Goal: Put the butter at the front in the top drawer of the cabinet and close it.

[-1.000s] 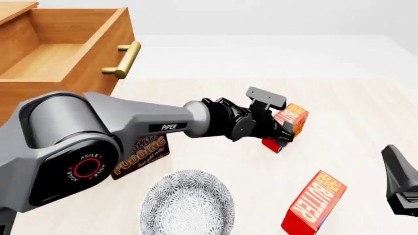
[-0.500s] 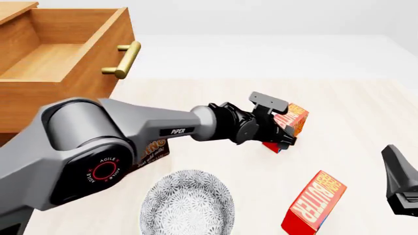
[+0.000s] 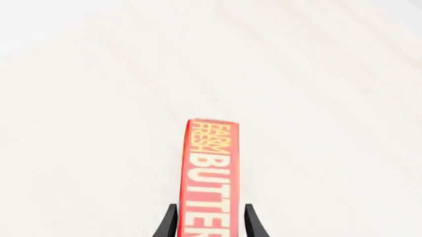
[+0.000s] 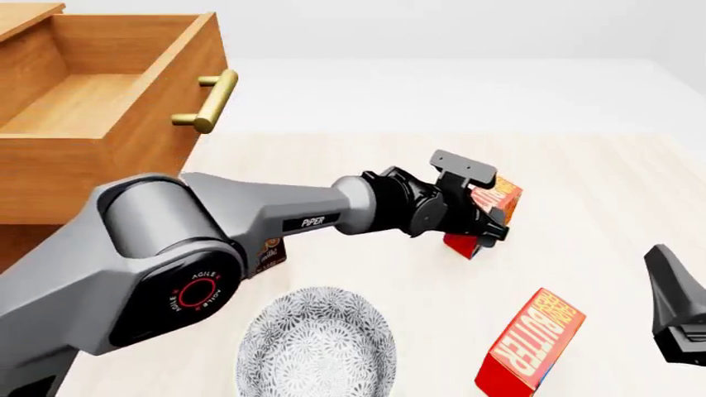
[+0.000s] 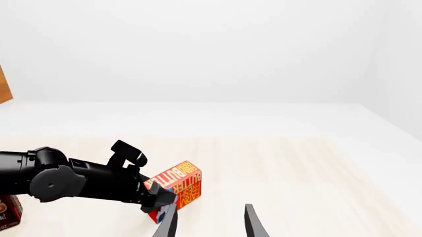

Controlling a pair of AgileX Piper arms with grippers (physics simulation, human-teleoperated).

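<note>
The left jaws point(image 4: 493, 225) sit open around a butter carton point(image 4: 498, 201) mid-worktop, towards the right edge. The right jaws point(image 5: 209, 220) hang parted and empty by the near right corner, beside a second butter carton point(image 4: 531, 341). The top drawer point(image 4: 105, 99) stands open at the far left corner.

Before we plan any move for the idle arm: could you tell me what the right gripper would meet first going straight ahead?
Probably nothing: bare table lies ahead of the right gripper; the butter sits just aside.
</note>
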